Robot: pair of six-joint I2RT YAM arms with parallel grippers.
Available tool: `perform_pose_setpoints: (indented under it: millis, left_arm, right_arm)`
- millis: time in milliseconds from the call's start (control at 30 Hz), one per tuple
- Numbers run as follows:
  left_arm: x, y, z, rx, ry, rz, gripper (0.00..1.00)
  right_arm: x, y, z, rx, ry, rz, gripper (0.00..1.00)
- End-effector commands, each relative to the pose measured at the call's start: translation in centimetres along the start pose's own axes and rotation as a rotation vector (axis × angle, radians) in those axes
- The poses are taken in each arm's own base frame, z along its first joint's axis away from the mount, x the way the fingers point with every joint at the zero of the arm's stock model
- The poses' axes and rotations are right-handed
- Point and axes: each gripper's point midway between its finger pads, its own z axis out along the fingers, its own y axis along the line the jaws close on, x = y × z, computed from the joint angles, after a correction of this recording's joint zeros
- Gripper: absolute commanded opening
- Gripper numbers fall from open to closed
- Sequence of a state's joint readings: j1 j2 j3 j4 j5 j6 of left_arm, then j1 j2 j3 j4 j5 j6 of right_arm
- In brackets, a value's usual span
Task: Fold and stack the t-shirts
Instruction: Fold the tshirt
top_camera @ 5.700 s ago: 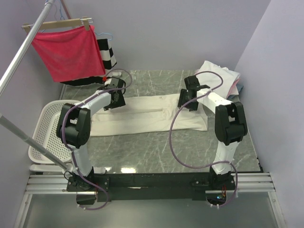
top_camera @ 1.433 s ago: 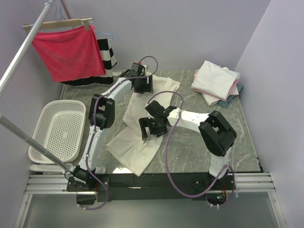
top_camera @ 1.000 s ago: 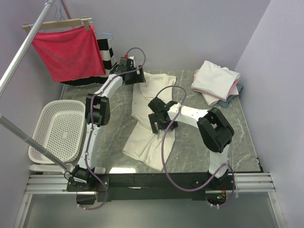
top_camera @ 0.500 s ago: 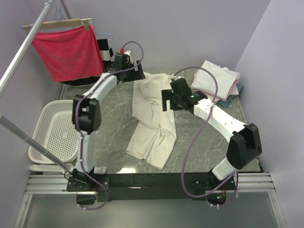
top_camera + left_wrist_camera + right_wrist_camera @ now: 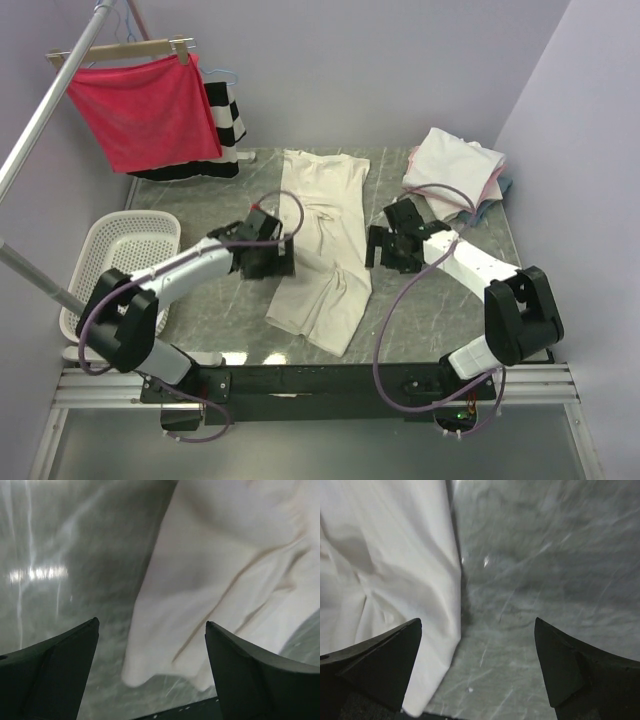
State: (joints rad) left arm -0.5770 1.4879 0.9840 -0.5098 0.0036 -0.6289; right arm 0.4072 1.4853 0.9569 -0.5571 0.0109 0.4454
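One cream t-shirt [image 5: 322,235] lies alone on the grey marbled worktop [image 5: 450,310]. It is laid as a long strip from the far edge toward the near edge, slightly left of centre, with its near end rumpled and spread wider. At the far right corner sits one stack of folded t-shirts [image 5: 455,168], cream on top, a pink layer beneath and a sliver of blue at the right side; the exact number in the stack cannot be told. Two arms are present. The left pincer [image 5: 278,260] is low at the strip's left edge, jaws spread wide and grasping nothing; its wrist view shows the cloth [image 5: 225,580] lying below the parted fingers [image 5: 55,665]. The right pincer [image 5: 378,250] is low just beside the strip's right edge, likewise released and empty, with the shirt edge [image 5: 395,555] and bare marble seen between its fingers [image 5: 375,655]. Also noted off the worktop to the left are one white perforated basket [image 5: 105,232], one red cloth [image 5: 145,105] on a wooden hanger, and one black-and-white striped garment [image 5: 228,115] behind it.
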Motion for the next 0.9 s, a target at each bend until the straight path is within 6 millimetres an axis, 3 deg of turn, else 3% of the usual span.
perform_pose_setpoints:
  millis: [0,167,333,700,800,867]
  left_arm:
    - [3.4,2.0,-2.3,-0.075,-0.016,-0.131,0.93]
    - [6.6,3.7,-2.3,-0.093,0.013,-0.208,0.92]
    - [8.8,3.6,-1.1,-0.063,0.021,-0.231,0.87]
    - [9.3,4.0,0.9,-0.043,-0.023,-0.251,0.79]
    - [9.4,3.9,1.2,-0.033,-0.029,-0.247,0.74]
    - [9.7,3.9,1.3,-0.022,-0.022,-0.244,0.64]
  right_arm:
    - [1.1,3.3,-2.0,-0.207,-0.021,0.050,1.00]
    - [4.8,3.8,-1.8,-0.242,0.044,0.027,1.00]
    - [7.9,4.2,-1.6,-0.276,0.091,0.043,1.00]
    - [13.7,5.4,-1.7,-0.361,0.185,0.104,1.00]
    - [14.9,6.0,-1.7,-0.369,0.199,0.088,1.00]
    - [15.3,6.2,-1.3,-0.376,0.207,0.095,0.97]
